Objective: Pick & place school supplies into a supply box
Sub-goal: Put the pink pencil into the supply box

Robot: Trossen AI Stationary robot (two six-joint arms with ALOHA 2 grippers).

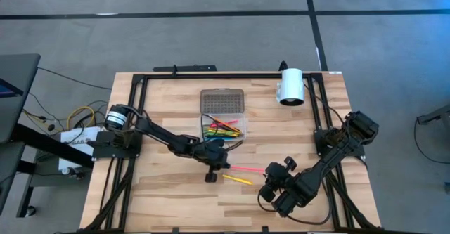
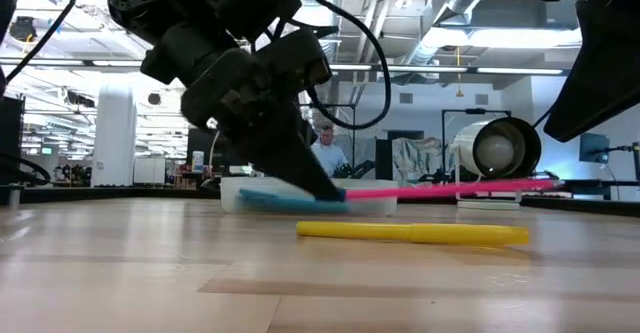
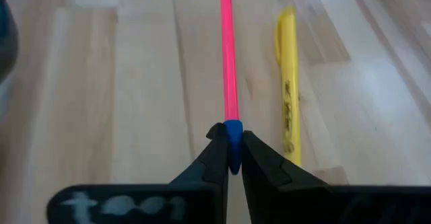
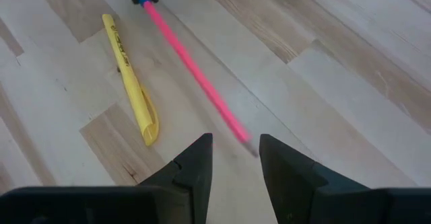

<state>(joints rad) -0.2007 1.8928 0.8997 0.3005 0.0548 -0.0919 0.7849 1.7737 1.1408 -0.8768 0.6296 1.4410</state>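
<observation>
A pink pen [image 1: 246, 169] with a blue end lies across the middle of the table, and my left gripper [image 1: 223, 165] is shut on that end. A yellow pen [image 1: 238, 180] lies flat on the wood just nearer than it. The supply box [image 1: 223, 125] sits farther back with several coloured pens inside and its dotted lid [image 1: 222, 98] beyond it. My right gripper [image 4: 236, 160] stands open at the pink pen's free end [image 4: 244, 135], with nothing between its fingers. My left gripper pinches the pink pen's blue end [image 3: 232, 131] between its two fingertips. The fingers slant down from the table's left and lie along the pen, which runs straight away from them toward the right. Whether its free end rests on the wood, I cannot tell.
A white cylinder [image 1: 290, 86] lies at the far right of the table. A black frame [image 1: 183, 69] edges the tabletop. Bare wood [image 1: 162, 192] lies at the near left.
</observation>
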